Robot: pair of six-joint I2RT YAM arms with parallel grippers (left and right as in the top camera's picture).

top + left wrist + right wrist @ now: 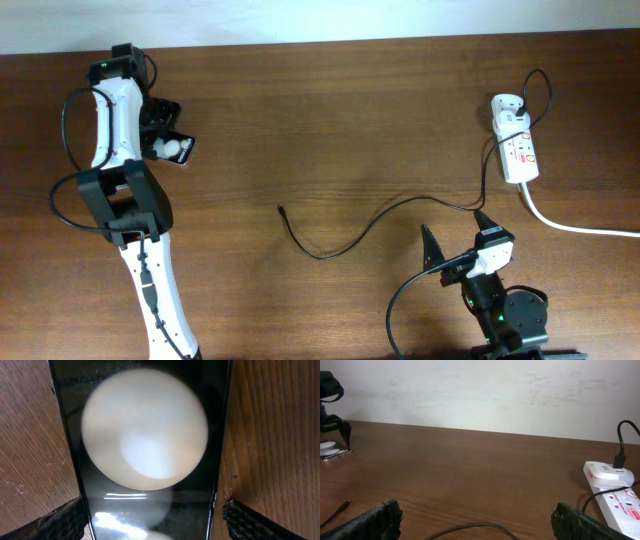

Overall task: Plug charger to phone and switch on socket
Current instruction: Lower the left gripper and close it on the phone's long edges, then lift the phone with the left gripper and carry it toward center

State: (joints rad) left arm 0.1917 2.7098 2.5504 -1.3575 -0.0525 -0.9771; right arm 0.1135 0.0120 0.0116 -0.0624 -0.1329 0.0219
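- Left gripper (150,521): at 10 o'clock on my overhead view, pointing down over the phone (174,150). Its jaws are spread wide, with one pad (62,521) off each long edge. I cannot tell whether the pads touch the phone.
- Phone: black, lying flat on the table (330,120). Its large white circle faces my left wrist camera.
- Right gripper (457,232): at 5 o'clock, jaws fully apart, holding nothing.
- Charger (320,257): a thin black cable lying loose across the middle of the table.
- Connector tip (281,209): free on the wood near centre, well apart from the phone. From there the cable runs toward 3 o'clock, passes just beside the right gripper, then climbs to the white adapter (508,106).
- Socket (520,155): a white strip at 2 o'clock, with the adapter seated in its far end. A thick white cord (580,228) leaves it toward 3 o'clock. The switch is too small for me to read its position.
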